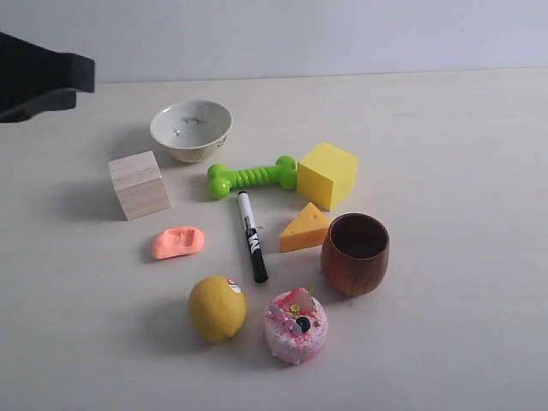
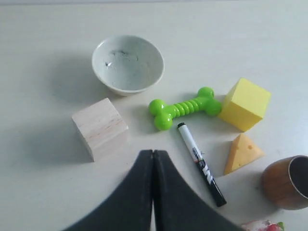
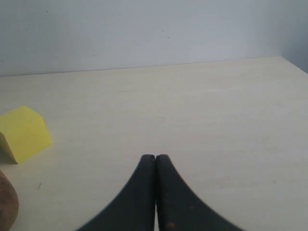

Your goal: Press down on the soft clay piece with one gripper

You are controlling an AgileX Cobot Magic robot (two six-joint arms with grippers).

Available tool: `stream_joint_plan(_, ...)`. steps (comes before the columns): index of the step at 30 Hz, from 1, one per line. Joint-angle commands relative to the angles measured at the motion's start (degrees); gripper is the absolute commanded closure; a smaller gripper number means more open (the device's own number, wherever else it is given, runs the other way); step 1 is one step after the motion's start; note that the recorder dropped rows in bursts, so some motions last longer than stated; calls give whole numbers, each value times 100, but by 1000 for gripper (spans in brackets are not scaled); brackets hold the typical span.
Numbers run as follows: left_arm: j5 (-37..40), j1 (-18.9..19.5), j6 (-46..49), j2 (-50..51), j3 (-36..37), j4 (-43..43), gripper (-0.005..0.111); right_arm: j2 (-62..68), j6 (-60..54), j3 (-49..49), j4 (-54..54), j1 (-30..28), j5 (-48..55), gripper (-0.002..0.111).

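The soft clay piece [image 1: 178,242] is a small salmon-orange blob, flattened with a rectangular dent, lying on the table between the wooden cube [image 1: 139,185] and the lemon [image 1: 217,307]. Nothing touches it. A black part of the left arm [image 1: 43,81] shows at the exterior view's upper left corner, well away from the clay. My left gripper [image 2: 152,153] is shut and empty, hovering high above the table near the wooden cube [image 2: 100,127]; the clay is hidden in that view. My right gripper [image 3: 155,157] is shut, empty, over bare table.
A ceramic bowl [image 1: 191,130], green toy bone [image 1: 251,176], yellow cube [image 1: 326,175], black marker [image 1: 252,235], cheese wedge [image 1: 304,229], wooden cup [image 1: 354,253] and pink cake toy [image 1: 294,325] crowd the middle of the table [image 1: 462,171].
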Motion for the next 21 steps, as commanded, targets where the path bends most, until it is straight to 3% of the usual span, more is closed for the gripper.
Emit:
stream_joint_plan(1, 130, -22, 58, -548, 27, 46, 107, -33, -14, 27, -27, 12, -40, 108)
stream_joint_plan(13, 91, -11, 69, -1225, 68, 656, 107, -33, -14, 27, -27, 12, -40, 108)
stream_joint_plan(15, -300, 281, 69, -1486, 338, 632, 107, -33, -14, 27, -27, 12, -40, 108)
stream_joint_plan(20, -2355, 1807, 80, -2914, 2069, 420, 107, -33, -14, 27, -27, 12, -40, 108)
stream_joint_plan(21, -2489, 1943, 80, -3098, 2232, 420, 107, -33, -14, 27, -27, 12, -40, 108)
